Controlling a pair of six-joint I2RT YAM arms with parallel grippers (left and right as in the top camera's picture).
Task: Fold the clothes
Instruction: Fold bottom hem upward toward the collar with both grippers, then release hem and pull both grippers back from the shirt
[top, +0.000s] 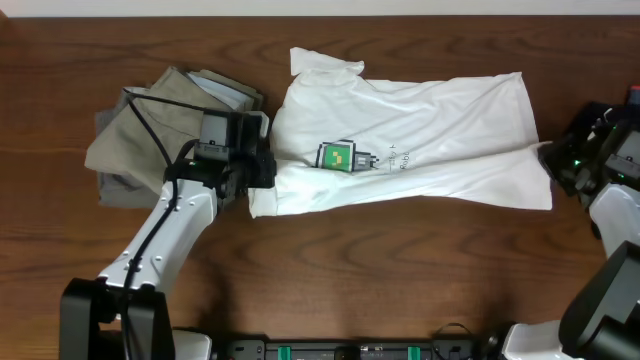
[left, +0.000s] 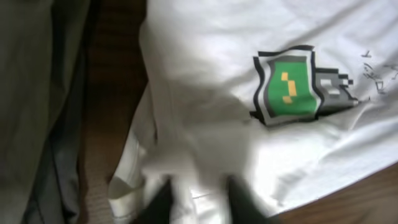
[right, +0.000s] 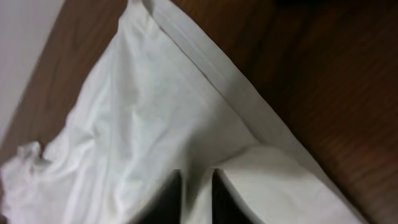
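Observation:
The clothes, a white T-shirt (top: 430, 125), lie stretched sideways across the table, with the green-and-grey robot print (top: 338, 156) facing up and the lower long edge doubled over. My left gripper (top: 264, 170) is at the shirt's left end. In the left wrist view its fingers (left: 158, 202) stand a little apart, with white cloth (left: 205, 124) lying between them. My right gripper (top: 548, 160) is at the shirt's right end. In the right wrist view its jaws are narrowly parted around a ridge of the hem fabric (right: 155, 106).
Folded khaki and grey trousers (top: 150, 135) lie just left of the shirt, beside my left arm; they also show in the left wrist view (left: 37, 93). Bare wooden table (top: 400, 270) runs along the front. A sleeve (top: 325, 62) sticks out at the back.

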